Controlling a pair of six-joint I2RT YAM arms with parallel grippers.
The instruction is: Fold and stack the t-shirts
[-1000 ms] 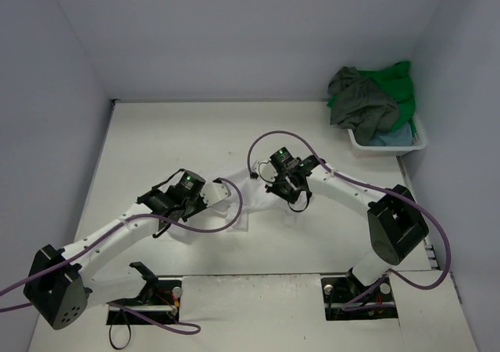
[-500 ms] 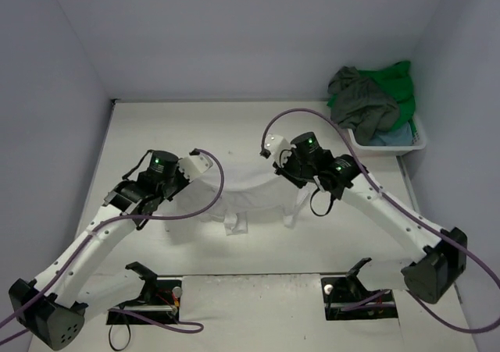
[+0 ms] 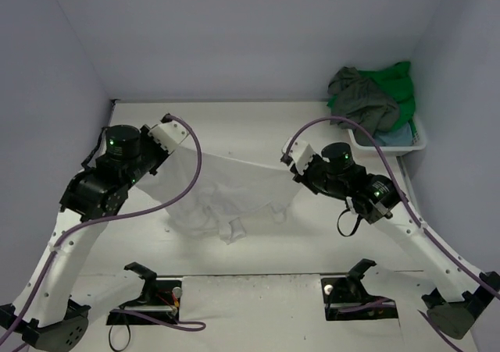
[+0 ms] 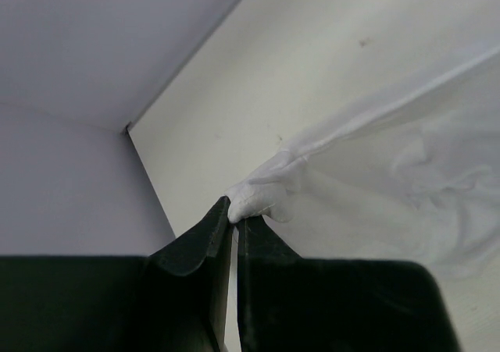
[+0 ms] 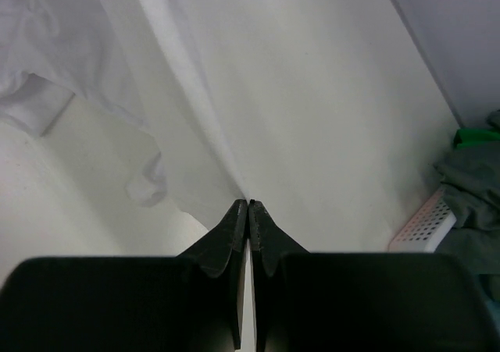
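A white t-shirt hangs stretched between my two grippers, its lower part crumpled and trailing on the table. My left gripper is shut on the shirt's left upper corner, which shows bunched at its fingertips in the left wrist view. My right gripper is shut on the right end of the same edge, with the cloth running out from its tips. A dark grey-olive t-shirt, a bright green one and a light blue one lie piled at the back right.
The pile sits in a white plastic basket against the right wall; its perforated rim shows in the right wrist view. Walls close the table at the left, back and right. Purple cables loop off both arms.
Both arms have risen and moved apart, left arm to the left and right arm to the right. The white t-shirt went from bunched on the table to lifted and spread between them.
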